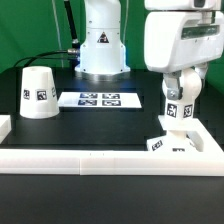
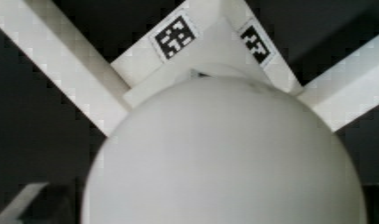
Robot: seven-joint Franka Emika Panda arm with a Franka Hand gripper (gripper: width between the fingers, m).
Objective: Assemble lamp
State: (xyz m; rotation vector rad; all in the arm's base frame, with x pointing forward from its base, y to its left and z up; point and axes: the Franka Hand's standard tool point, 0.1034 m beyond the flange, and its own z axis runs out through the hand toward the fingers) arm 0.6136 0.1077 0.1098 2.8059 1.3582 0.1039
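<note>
The white ball bulb stands upright over the blocky tagged base, which sits in the corner of the rail at the exterior view's right. My gripper reaches down around the bulb and stands open; I cannot tell whether its fingers touch it. In the wrist view the bulb fills most of the picture and my fingers show at the bottom left and right, with the base and its two tags showing beyond it. The tapered shade stands alone at the exterior view's left.
The marker board lies flat in the middle of the black table. A long white rail runs along the front and turns up both sides; its walls meet beside the base. The arm's pedestal stands at the back.
</note>
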